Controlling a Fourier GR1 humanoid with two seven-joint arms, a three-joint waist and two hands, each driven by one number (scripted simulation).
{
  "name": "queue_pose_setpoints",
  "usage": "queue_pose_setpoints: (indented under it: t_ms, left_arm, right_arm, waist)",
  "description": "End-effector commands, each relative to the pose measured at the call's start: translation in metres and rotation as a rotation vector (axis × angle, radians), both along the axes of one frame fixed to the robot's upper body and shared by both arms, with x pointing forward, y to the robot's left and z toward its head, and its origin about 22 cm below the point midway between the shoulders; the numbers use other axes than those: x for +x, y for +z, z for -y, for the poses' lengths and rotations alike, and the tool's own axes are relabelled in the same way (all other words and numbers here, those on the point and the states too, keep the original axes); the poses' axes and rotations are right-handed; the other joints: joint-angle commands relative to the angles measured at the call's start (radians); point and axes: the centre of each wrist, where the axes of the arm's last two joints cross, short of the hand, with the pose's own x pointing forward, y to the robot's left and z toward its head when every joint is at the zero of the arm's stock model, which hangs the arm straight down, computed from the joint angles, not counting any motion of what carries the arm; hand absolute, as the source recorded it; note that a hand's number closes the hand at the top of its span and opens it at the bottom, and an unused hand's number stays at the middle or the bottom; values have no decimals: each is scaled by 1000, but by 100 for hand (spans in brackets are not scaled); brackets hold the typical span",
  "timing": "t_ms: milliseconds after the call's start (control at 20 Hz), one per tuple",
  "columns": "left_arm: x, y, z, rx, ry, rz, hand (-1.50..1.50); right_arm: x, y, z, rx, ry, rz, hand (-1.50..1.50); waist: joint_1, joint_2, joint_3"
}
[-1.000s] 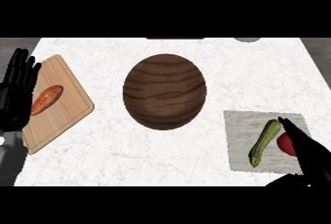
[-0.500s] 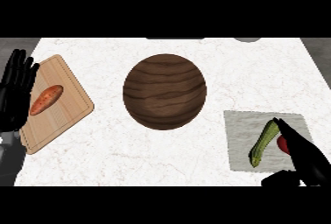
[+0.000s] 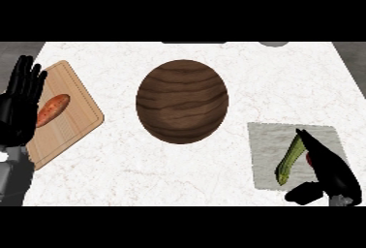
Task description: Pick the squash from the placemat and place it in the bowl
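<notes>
The squash (image 3: pixel 289 161), long and green with a paler yellow tip, lies on the grey placemat (image 3: pixel 270 145) at the right side of the white marbled worktop (image 3: pixel 121 169). It runs slantwise, its upper end near the mat's back edge and its lower end near the mat's front edge. The right hand (image 3: pixel 330 169) is laid over the mat just to the right of it, straight fingers (image 3: pixel 313 144) stretched along the squash and pointing away from the robot, their tips close by the squash's upper end. The thumb (image 3: pixel 304 193) sticks out to the left below the squash's lower end. The fingers are extended, not curled round the squash, so the hand is wide and holds nothing; whether it touches the squash I cannot tell. A bit of something red (image 3: pixel 309 159) shows between the squash and the fingers, mostly hidden.

The bowl (image 3: pixel 182 101), dark brown wood with a wavy grain, stands at the middle of the worktop, well apart from the placemat and up to its left. Nothing can be made out inside it.

Far to the left a pale wooden cutting board (image 3: pixel 75 111) sits at an angle, with an orange, elongated vegetable (image 3: pixel 52 109) lying on it. The left hand (image 3: pixel 19 104) shows at the left edge, open with fingers up, partly overlapping the board.
</notes>
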Motion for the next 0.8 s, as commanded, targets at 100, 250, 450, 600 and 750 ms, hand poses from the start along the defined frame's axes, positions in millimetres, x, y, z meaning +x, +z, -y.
queue_pose_setpoints:
  t_ms: [100,250,450,600,750]
  left_arm:
    - [-16,1,-4,-9,-1,-11,0]
    - [-6,11,1,5,-19,-9,0]
    - [2,11,-3,-1,-13,-2,0]
    - [-4,-7,-11,-6,-19,3,0]
    - [3,-2,-24,8,5,1,0]
  right_arm:
    - [-8,-7,-1,6,-12,-9,-150]
    - [10,-21,-9,4,-2,-25,-150]
    - [9,-38,2,-6,-34,-83,-150]
    - [37,-46,12,-5,-59,-102,-150]
    - [22,-44,-6,-8,-64,-91,-150]
  waist:
    - [0,-1,0]
    - [0,0,0]
    - [-1,0,0]
    - [4,2,0]
    - [-1,1,0]
